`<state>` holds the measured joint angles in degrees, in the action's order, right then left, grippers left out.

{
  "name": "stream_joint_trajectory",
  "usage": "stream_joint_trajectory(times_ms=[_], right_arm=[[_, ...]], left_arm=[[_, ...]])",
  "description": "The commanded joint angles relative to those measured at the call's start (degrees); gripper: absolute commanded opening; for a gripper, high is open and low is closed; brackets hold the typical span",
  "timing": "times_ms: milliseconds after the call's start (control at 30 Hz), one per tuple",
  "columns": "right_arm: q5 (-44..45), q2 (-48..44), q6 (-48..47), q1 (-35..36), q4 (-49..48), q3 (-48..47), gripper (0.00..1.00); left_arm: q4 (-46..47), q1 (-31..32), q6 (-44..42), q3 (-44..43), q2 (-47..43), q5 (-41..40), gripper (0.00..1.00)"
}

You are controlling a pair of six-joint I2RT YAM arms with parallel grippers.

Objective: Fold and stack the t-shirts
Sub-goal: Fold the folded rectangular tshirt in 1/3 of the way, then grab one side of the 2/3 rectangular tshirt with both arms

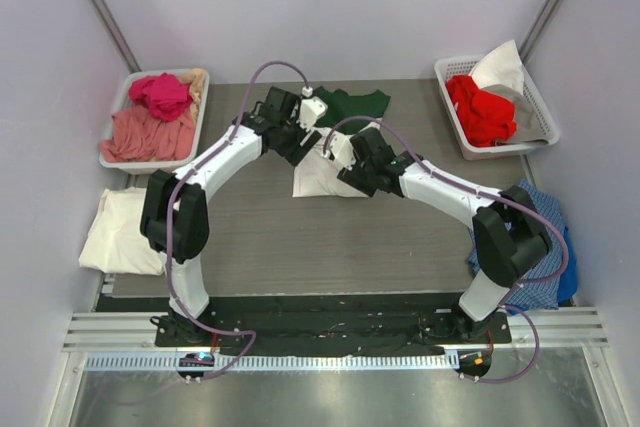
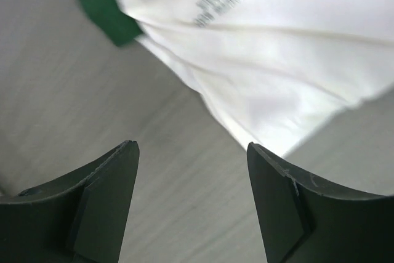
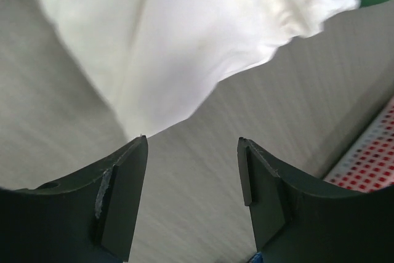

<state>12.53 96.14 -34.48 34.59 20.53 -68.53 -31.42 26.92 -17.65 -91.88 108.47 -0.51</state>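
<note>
Both grippers gape empty over white tee point(image 1: 325, 179), arms perhaps hiding green tee point(image 1: 352, 103)

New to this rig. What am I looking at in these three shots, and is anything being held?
Two white robot arms are bolted at the near edge of a table. The big picture looks down from above and behind them; the other two come from cameras on each wrist, looking past that arm's own dark fingers.

In the middle lies a white t-shirt with some black print, partly over a dark green t-shirt. A cream t-shirt sits at the left edge. A bin of pink garments stands far left, a basket with red garments far right, and a blue checked cloth lies near the right arm.

The left pincer and right pincer both stand open over the table, just short of the white shirt. Nothing is held.
</note>
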Motion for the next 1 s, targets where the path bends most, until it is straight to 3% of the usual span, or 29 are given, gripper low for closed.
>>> stream_joint_trajectory(times_ms=[0, 300, 967], right_arm=[[-2.2, -3.9, 4.0, 1.9, -0.5, 5.2, 0.67], [-1.5, -1.9, 4.3, 3.4, -3.3, 9.0, 0.65], [0.0, 3.5, 0.9, 2.9, -5.8, 6.4, 0.62]], left_arm=[[-4.7, -0.1, 2.7, 5.6, -2.1, 12.8, 0.75], [-7.2, 0.2, 4.6, 5.6, 2.8, 17.7, 0.72], [-4.1, 0.0, 1.4, 3.7, 11.1, 12.6, 0.69]])
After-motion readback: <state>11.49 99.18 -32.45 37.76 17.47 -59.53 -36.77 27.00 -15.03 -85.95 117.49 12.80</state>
